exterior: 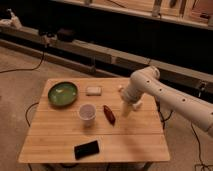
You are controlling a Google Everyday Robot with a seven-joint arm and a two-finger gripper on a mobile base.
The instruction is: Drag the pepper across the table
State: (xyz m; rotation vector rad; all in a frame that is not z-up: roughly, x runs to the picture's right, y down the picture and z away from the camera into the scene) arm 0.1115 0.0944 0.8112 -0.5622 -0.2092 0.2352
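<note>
Hanging low over the right half of the counter (137,142), the gripper (127,111) ends the robot's 1 white arm (165,95), which reaches in from the right edge of the view. Whether the gripper is open or closed cannot be told.

The pepper (108,114) lies flat near the middle of the counter. It is dark red and tapered, set at a slant, with its far end pointing toward the back left. It is just left of the gripper, and a narrow strip of bare wood shows between them.

A pale cup (87,113) stands upright just beside the pepper on its left. A green bowl (63,94) sits toward the back left corner, with a small white block (93,90) near it at the back. A dark flat phone (87,149) lies near the front edge — well apart from the pepper.
</note>
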